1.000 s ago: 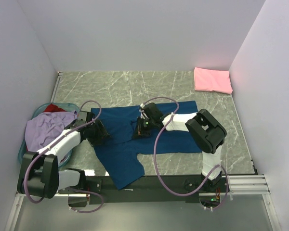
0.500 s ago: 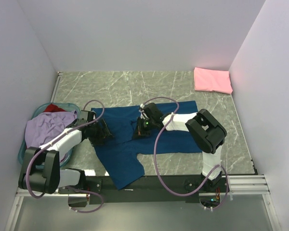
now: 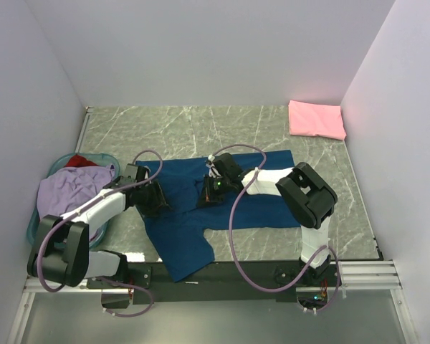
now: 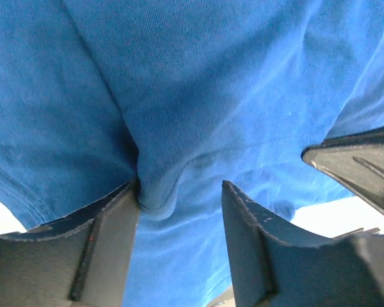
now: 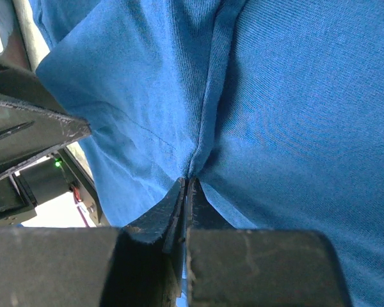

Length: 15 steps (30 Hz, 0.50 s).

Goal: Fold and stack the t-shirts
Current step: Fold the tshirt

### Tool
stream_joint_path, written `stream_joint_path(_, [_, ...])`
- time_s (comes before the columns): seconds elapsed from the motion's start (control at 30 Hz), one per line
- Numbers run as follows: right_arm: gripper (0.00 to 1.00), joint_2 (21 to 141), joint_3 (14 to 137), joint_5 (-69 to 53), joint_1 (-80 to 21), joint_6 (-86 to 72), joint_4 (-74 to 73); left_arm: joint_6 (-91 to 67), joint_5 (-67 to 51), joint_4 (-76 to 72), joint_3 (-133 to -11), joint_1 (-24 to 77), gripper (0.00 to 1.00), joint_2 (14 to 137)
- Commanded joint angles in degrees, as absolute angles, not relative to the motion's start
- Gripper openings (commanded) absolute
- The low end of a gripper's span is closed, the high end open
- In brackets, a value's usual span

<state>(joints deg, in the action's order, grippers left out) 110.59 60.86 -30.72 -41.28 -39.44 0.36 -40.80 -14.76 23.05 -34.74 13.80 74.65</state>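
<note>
Mid-fold on the navy t-shirt (image 3: 183, 240): the right gripper (image 5: 185, 182) pinches a crease at its middle, while the left gripper (image 4: 179, 192) straddles a ridge at its left edge, jaws half-open and likely needing to close next.

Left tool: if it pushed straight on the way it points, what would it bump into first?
The navy shirt: the left tool points right at it, a raised fold of cloth standing between its open fingers, seemingly touching one.
</note>
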Motion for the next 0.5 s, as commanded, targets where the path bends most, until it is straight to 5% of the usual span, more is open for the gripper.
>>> stream_joint_path(0.0, [0.0,107.32,63.19,-30.85,-41.66,-38.32,0.35,-41.04,-15.82,25.31,-35.6,14.33,0.57,71.81])
stream_joint_path(0.47, [0.0,105.47,64.33,-28.3,-41.57,-36.04,-3.69,-42.27,-16.7,28.91,-36.56,14.33,0.19,71.02])
